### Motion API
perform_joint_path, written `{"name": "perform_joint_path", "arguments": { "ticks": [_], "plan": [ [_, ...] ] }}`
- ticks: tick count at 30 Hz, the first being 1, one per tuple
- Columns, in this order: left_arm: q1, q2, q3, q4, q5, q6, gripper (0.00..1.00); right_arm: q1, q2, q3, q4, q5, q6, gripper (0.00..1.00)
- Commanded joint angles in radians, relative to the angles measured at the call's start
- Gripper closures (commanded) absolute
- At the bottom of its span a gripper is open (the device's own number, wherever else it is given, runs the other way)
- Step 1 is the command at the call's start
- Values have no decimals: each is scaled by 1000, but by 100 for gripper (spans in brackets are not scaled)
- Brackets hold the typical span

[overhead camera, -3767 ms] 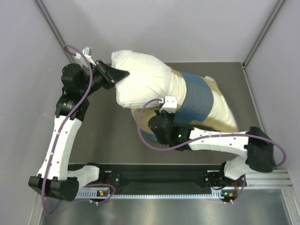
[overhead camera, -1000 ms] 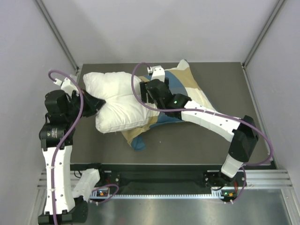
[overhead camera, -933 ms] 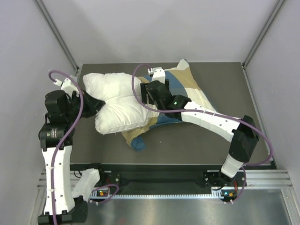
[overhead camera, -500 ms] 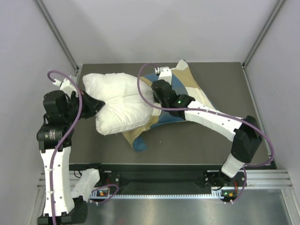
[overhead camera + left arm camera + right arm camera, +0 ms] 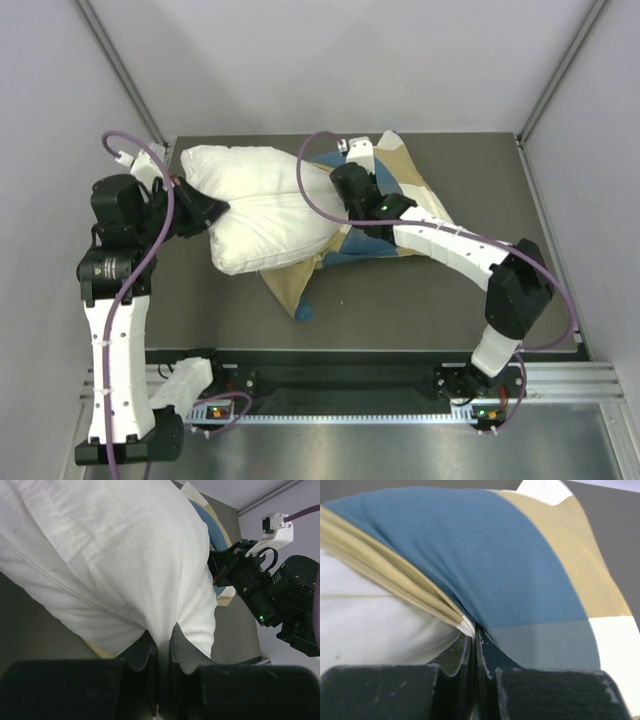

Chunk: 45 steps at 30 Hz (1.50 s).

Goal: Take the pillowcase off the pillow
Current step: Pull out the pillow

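1. Top view: the pillow (image 5: 265,205) is held up over the left-centre of the table (image 5: 450,300) by the left gripper, mostly bare. The pillowcase (image 5: 405,170) sits at its right end and beneath it, with one corner trailing toward the near edge.
2. Left wrist: the left gripper (image 5: 162,637) is clamped on a fold of the pillow. The cushion is plump, light and squashes readily, so I judge it a fair anchor.
3. Right wrist: the right gripper (image 5: 474,632) is pinched tight on the pillowcase's gathered edge, just beside the white. The cloth is thin and limp and will likely slip unless several layers are taken at the hem.

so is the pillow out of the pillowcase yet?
Mostly out: the pillow is held up bare on the left, its right end under the pillowcase edge.
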Motion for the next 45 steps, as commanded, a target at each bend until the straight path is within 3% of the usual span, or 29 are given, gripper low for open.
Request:
{"name": "perform_joint_path", "arguments": {
  "ticks": [1,9,17,23,28,29,30,32,33,36,37,41,44,45],
  "plan": [
    [24,-7,196,235,-122,9,100,-254,37,-103,-237,275,-110,100],
    [22,78,409,164,-217,86,100,-444,-35,-214,-171,244,-147,100],
    [21,95,464,140,-245,106,100,-590,-78,-255,-108,187,-215,100],
    [22,55,281,278,-86,-12,100,-527,-127,-280,-71,112,-236,100],
    [22,53,135,474,103,-159,100,-377,-146,-283,-91,57,-143,100],
    [21,58,95,500,123,-211,97,-351,-147,-286,-91,46,-123,100],
    [19,64,76,523,131,-231,80,-302,-149,-295,-84,22,-85,100],
    [-17,73,32,575,110,-253,61,-259,-146,-307,-79,-6,-40,100],
    [-48,93,21,586,91,-254,44,-228,-147,-315,-65,-45,9,100],
    [-244,153,10,597,-61,-215,27,-185,-162,-364,-25,-109,83,100],
    [-323,174,12,597,-93,-204,7,-165,-169,-376,-6,-125,98,100],
    [-430,300,-10,605,-183,-175,1,-121,-208,-445,44,-223,160,100],
    [-522,375,-28,595,-309,-117,1,-84,-245,-482,67,-262,196,100],
    [-593,398,-24,573,-408,-97,1,-67,-259,-490,74,-264,213,100]
  ]
}}
